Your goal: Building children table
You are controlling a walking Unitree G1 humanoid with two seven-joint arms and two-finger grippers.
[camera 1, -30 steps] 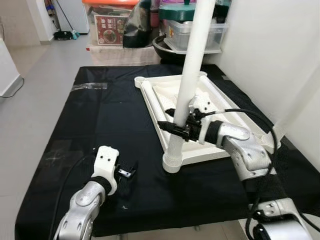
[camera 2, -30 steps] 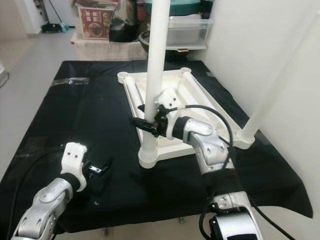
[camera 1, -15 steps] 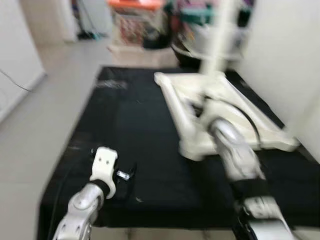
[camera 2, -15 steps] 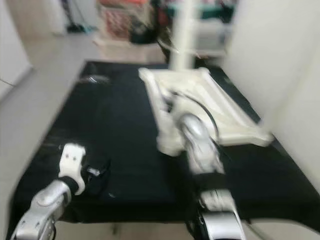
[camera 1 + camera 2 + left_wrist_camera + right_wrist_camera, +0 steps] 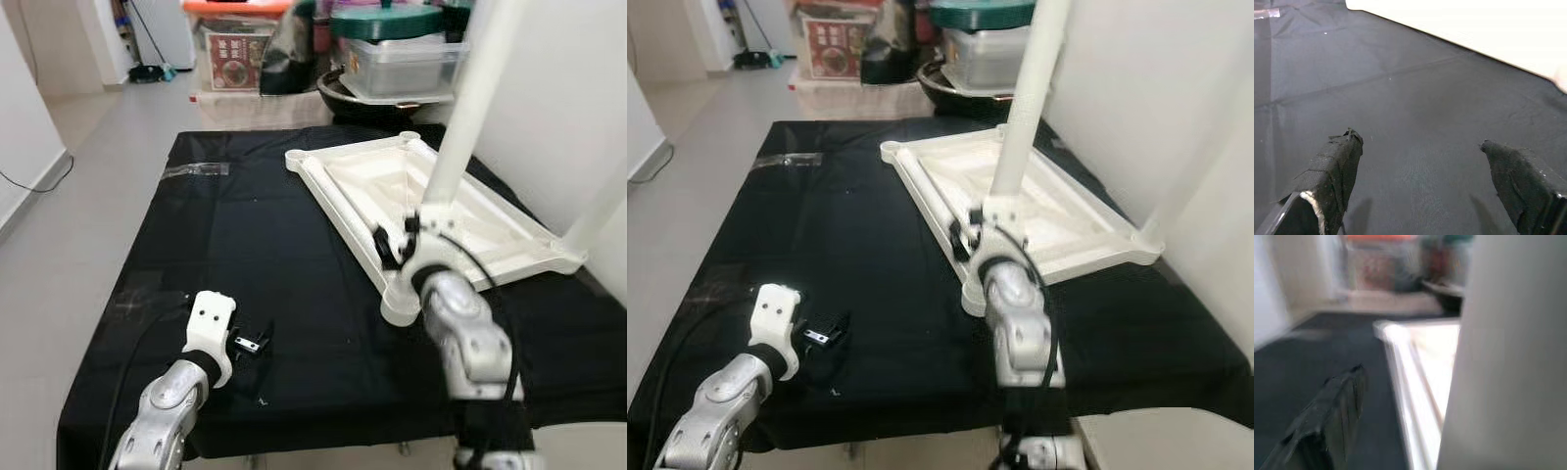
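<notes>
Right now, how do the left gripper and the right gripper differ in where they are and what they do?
The left gripper is low over the black cloth, far from the white tabletop; the right gripper is up at the white leg near the tabletop's corner. The left gripper's fingers are spread with nothing between them; the right gripper is against the leg, its grip unclear. Both have black fingers.

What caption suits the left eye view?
Right tool at the white leg standing on the upturned tabletop; left tool open over black cloth.

White leg [image 5: 468, 108] tilted rightward; right tool [image 5: 394, 242] shifted along.
</notes>
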